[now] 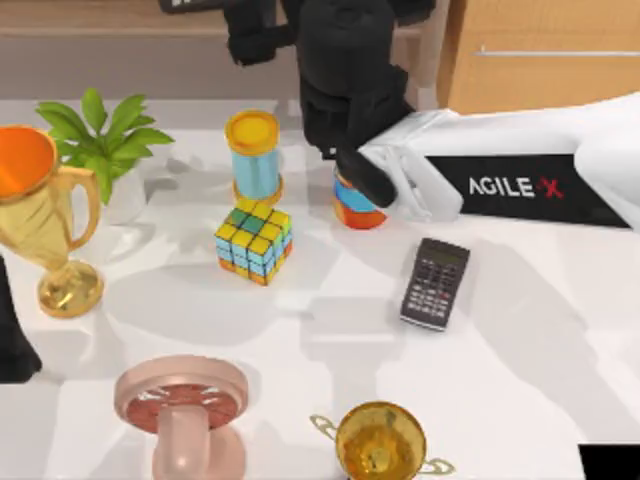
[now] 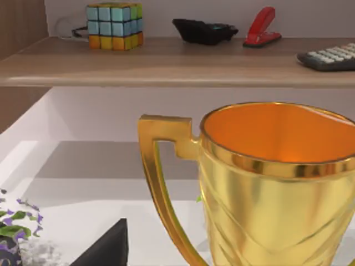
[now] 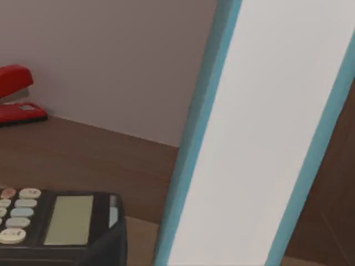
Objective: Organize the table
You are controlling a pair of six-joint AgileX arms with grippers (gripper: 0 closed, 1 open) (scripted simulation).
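Centrally, right claw [image 1: 352, 190] beyond striped cylinder [image 1: 357, 207], grip unclear, cube [image 1: 253, 241], calculator [image 1: 436, 283] flanking on table [image 1: 540, 340]

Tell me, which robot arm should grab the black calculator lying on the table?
Probably the right arm. Its gripper sits at the back shelf, away from the calculator on the white table, toward the right side. The left arm waits far off at the left edge, past the big gold trophy.

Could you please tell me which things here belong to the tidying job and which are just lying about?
Job: table, its cube, calculator, gold trophy; right gripper near the shelf.
Lying about: red stapler; left gripper parked at the left edge.
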